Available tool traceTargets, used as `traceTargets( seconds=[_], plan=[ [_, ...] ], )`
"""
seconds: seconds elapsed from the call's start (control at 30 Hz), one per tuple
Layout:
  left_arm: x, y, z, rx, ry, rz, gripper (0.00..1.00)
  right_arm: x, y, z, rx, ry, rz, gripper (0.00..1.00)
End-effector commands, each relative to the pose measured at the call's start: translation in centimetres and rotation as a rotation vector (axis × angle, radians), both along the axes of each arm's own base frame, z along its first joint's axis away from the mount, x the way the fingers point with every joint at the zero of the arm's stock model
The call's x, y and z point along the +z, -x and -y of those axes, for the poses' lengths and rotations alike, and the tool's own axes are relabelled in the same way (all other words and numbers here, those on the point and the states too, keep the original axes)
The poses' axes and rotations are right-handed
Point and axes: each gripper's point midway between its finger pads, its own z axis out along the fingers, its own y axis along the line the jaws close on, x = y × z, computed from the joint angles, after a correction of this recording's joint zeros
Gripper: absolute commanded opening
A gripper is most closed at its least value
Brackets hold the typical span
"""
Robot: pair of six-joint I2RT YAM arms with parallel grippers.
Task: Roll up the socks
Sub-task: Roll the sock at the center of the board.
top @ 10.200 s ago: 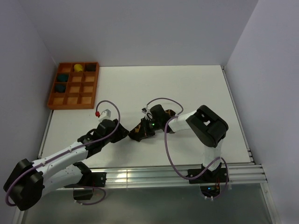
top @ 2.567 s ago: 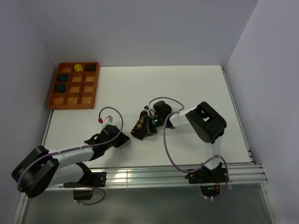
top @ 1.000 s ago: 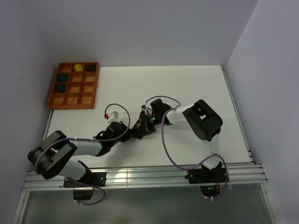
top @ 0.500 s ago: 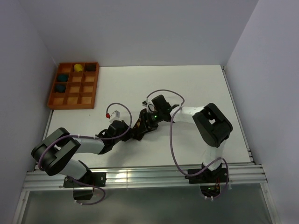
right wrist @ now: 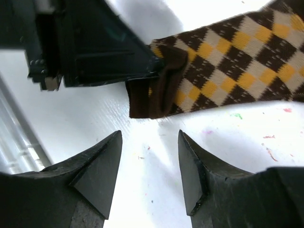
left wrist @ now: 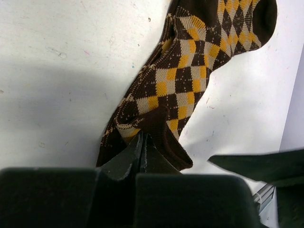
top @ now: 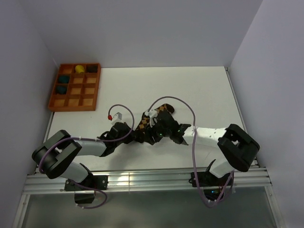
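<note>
My left gripper (left wrist: pixel 142 151) is closed on the cuff of the socks (left wrist: pixel 185 80), which lie on the table (top: pixel 190 90), running lengthwise away from it, toe farthest. My right gripper (right wrist: pixel 148 142), open and empty, hovers just beside that cuff, and I judge it best placed to start the roll.

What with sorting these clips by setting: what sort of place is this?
Probably a robot lab cell: white table boxed by plain walls, a left arm and right arm bolted at its near edge, a compartment tray holding sock balls.
</note>
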Motion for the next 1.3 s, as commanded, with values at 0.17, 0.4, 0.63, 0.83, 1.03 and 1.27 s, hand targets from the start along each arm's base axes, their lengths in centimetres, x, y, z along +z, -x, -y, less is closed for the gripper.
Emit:
traceTargets(
  seconds=[0.17,0.4,0.63,0.83,1.03,1.27],
  plan=[
    [-1.6,0.9,-0.5,-0.024,-0.061,-0.061,0.00,2.3,-0.4,-2.6,0.013,0.032,0.383,0.55],
    [-1.5,1.1,-0.3,-0.032,-0.056,-0.063,0.00,0.7,0.4,-3.9,0.054,0.094,0.431,0.55],
    [-1.5,1.1,-0.3,-0.035,-0.055,-0.066,0.00,-0.6,0.9,-4.9,0.083,0.133,0.432,0.54],
    [-1.5,1.2,-0.2,-0.041,-0.056,-0.070,0.00,-2.0,0.3,-4.7,0.061,0.187,0.439,0.52],
    [-1.6,1.3,-0.2,-0.047,-0.056,-0.074,0.00,-2.5,-0.4,-4.4,0.023,0.212,0.455,0.36],
    [-1.6,1.6,-0.6,-0.049,-0.070,-0.071,0.00,-0.9,-0.2,-4.5,-0.007,0.167,0.430,0.00]
  ],
)
